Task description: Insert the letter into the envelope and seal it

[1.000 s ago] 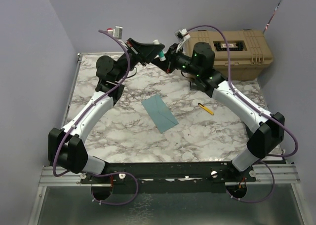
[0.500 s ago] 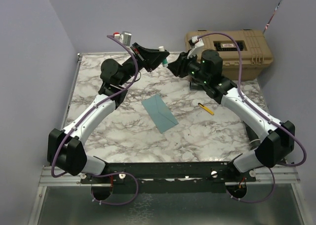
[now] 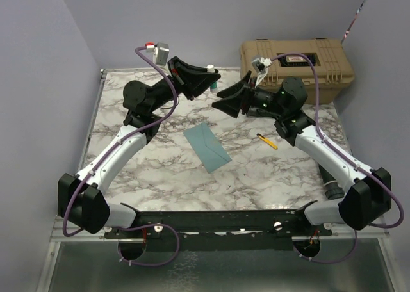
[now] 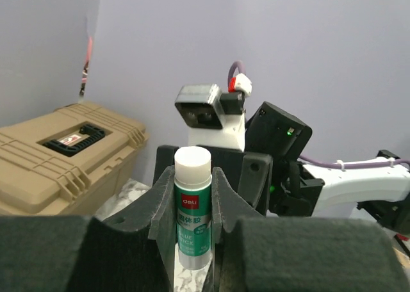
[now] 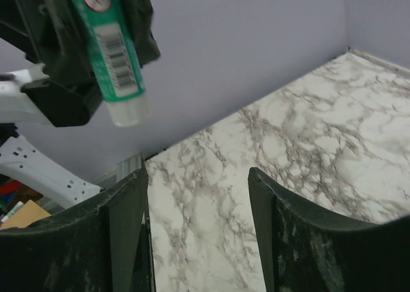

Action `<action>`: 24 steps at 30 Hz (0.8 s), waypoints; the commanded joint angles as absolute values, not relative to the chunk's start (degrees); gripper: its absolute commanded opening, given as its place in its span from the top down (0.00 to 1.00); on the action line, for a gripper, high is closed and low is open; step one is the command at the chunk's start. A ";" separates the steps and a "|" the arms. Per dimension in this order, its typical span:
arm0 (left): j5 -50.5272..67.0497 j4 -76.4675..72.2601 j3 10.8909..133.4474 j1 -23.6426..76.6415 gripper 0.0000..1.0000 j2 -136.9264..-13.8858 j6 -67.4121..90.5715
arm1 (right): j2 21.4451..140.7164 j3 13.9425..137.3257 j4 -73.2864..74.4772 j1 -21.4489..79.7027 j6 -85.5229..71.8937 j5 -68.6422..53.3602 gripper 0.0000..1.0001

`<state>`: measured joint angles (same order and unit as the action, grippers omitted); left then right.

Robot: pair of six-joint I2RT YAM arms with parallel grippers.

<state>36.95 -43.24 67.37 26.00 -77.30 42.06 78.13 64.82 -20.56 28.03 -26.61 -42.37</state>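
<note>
The teal envelope (image 3: 207,146) lies flat in the middle of the marble table. The letter is not in view. My left gripper (image 3: 209,81) is raised over the far part of the table, shut on a green glue stick (image 4: 193,209) with a white end (image 4: 192,161). That glue stick (image 5: 106,42) also shows at the upper left of the right wrist view. My right gripper (image 3: 225,95) faces it from the right, a little apart. Its jaws are open with only marble between them (image 5: 198,177).
A tan hard case (image 3: 301,64) stands at the back right corner, also in the left wrist view (image 4: 64,151). A small yellow utility knife lies on the table right of the envelope. Purple walls close in the back and left.
My right gripper has opened and drawn back to the right, away from the glue stick. The left gripper still holds the stick and has shifted slightly.
</note>
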 commanded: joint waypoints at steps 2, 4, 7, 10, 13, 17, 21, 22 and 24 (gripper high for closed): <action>41.14 -48.96 66.92 26.02 1.00 -77.35 47.07 | 77.67 64.79 -35.18 28.04 -36.02 -46.30 0.32; 41.82 -50.23 66.81 26.06 1.00 -77.72 48.77 | 78.14 64.35 -37.60 28.04 -36.99 -46.10 0.32; 41.97 -51.72 66.27 26.05 1.00 -78.04 50.76 | 78.67 64.83 -39.08 28.03 -38.06 -45.98 0.35; 41.88 -52.65 65.63 26.02 1.00 -77.81 51.41 | 79.32 65.27 -41.99 27.99 -40.07 -47.16 0.39; 41.90 -53.39 65.31 26.06 1.00 -77.85 51.83 | 80.81 66.45 -44.48 28.01 -41.70 -50.46 0.41; 42.27 -54.04 65.17 26.02 1.00 -78.04 52.08 | 81.97 67.18 -46.81 28.04 -43.84 -51.78 0.42; 42.45 -54.48 64.71 26.06 1.00 -78.04 52.15 | 82.67 68.52 -46.89 28.06 -44.44 -52.10 0.48; 42.45 -54.57 64.58 26.02 1.00 -78.05 52.17 | 82.89 68.89 -47.10 28.00 -44.53 -52.44 0.49; 42.30 -54.66 64.43 26.02 1.00 -77.94 52.09 | 83.32 69.62 -47.60 28.04 -45.03 -53.58 0.48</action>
